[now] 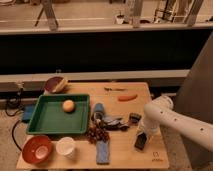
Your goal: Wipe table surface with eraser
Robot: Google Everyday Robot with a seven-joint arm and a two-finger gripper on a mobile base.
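The light tan table surface has a small dark square mark at its front right corner. My white arm reaches in from the right. My gripper is over the front right part of the table. It is shut on the eraser, a small black block. The eraser is tilted, with its lower end at the tabletop.
A squarer dark object lies just left of the arm. A blue-grey strip, dark grapes and a blue item lie mid-table. A green tray holds an orange ball. A red bowl and white cup are front left, and an orange stick at the back.
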